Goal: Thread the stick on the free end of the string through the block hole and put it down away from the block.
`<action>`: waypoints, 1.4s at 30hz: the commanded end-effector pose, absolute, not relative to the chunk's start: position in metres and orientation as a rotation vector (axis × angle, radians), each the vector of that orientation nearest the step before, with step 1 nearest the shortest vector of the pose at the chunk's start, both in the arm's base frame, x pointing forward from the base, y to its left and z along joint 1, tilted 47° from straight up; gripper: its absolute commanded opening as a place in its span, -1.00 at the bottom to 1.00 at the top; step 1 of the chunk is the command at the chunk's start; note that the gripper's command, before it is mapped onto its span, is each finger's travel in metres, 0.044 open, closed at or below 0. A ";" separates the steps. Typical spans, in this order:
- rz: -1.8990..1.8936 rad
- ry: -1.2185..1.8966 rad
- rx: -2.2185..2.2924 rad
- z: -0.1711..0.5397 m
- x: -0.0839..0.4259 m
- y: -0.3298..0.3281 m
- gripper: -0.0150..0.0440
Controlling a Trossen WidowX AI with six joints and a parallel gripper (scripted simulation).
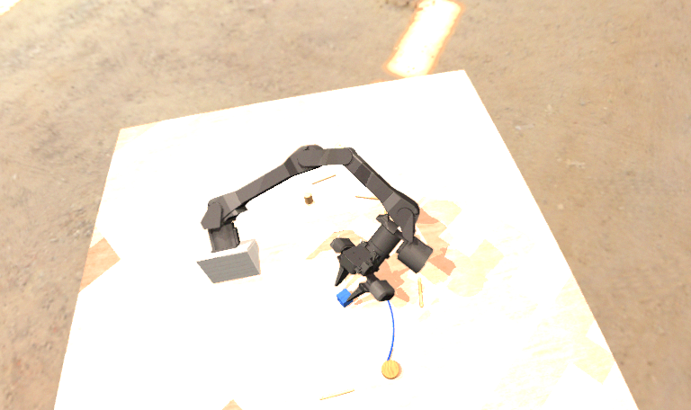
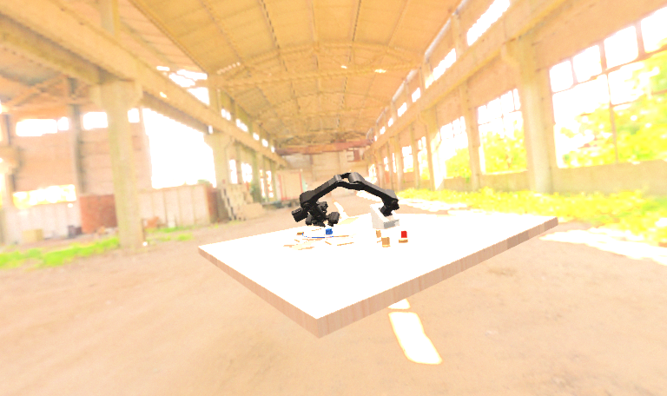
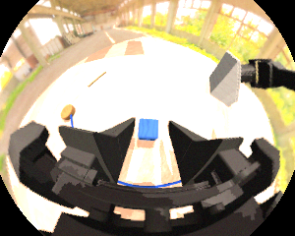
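The blue block point(image 1: 343, 298) point(image 2: 328, 231) point(image 3: 147, 129) stands on the table. My gripper point(image 1: 342, 292) point(image 3: 151, 122) is partly open, with its fingertips close to the block; in the wrist view the block shows between and beyond the tips, with nothing seen held. Whether a finger touches it cannot be told. The round wooden button point(image 1: 390, 369) point(image 3: 68, 112) lies on the table. The blue string point(image 1: 393, 329) point(image 3: 149, 186) runs from it in a curve and passes under the gripper. The stick on the string's free end is hidden or cannot be told from the loose sticks. The block's hole does not show clearly.
Loose sticks lie right of the gripper point(image 1: 420, 292), near the front point(image 1: 336, 395) point(image 3: 96, 79) and beyond the arm point(image 1: 324, 179). A small wooden cylinder point(image 1: 308, 199) stands behind. The exterior view also shows a red block point(image 2: 403, 234). The arm's base point(image 1: 228, 264) is at the left.
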State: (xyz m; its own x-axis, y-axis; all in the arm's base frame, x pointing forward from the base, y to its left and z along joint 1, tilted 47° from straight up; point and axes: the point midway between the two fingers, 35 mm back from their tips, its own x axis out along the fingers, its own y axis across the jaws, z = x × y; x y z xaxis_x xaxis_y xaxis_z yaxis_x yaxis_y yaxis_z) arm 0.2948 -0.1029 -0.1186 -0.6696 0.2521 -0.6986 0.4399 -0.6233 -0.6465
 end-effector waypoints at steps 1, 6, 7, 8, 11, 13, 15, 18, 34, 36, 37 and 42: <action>-2.404 1.264 1.263 -0.087 0.316 -0.122 0.31; -2.403 1.263 1.264 -0.086 0.317 -0.123 0.31; -2.403 1.263 1.264 -0.086 0.317 -0.123 0.31; -2.403 1.263 1.264 -0.086 0.317 -0.123 0.31; -2.403 1.263 1.264 -0.086 0.317 -0.123 0.31; -2.403 1.263 1.264 -0.086 0.317 -0.123 0.31; -2.403 1.263 1.264 -0.086 0.317 -0.123 0.31; -2.347 1.329 1.275 -0.086 0.316 -0.123 0.49; -0.574 2.090 1.069 -0.103 0.297 -0.130 1.00; -0.352 2.070 1.006 -0.105 0.295 -0.130 1.00; -0.264 2.053 0.982 -0.105 0.293 -0.131 1.00; 0.047 1.969 0.867 -0.107 0.290 -0.132 1.00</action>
